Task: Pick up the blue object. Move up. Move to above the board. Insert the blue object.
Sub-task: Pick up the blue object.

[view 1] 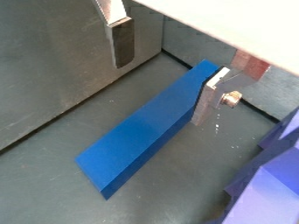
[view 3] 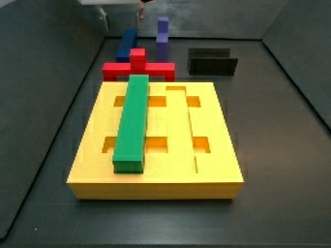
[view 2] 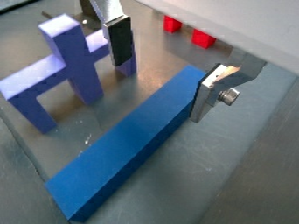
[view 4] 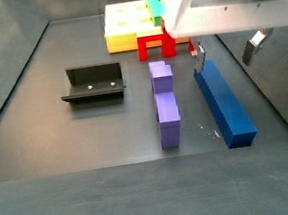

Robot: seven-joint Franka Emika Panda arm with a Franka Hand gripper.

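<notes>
The blue object (view 4: pixel 223 103) is a long navy bar lying flat on the dark floor; it shows in both wrist views (view 1: pixel 146 136) (view 2: pixel 128 153) and in a side view (view 3: pixel 126 47). My gripper (view 4: pixel 224 58) is open over the bar's middle. In both wrist views (view 1: pixel 163 87) (view 2: pixel 162 92) one finger (view 1: pixel 215 94) shows beside an end of the bar, a different end in each view, and the other finger (view 1: pixel 121 42) stands well apart. Nothing is held. The yellow board (view 3: pixel 207 160) lies beyond, with a green bar (view 3: pixel 134 121) in one of its grooves.
A violet-blue post piece (view 4: pixel 166 101) lies beside the blue bar, close to one finger (view 2: pixel 121 48). A red cross-shaped block (view 3: pixel 138 68) sits between the bar and the board. The fixture (view 4: pixel 92 83) stands off to the side. Dark walls ring the floor.
</notes>
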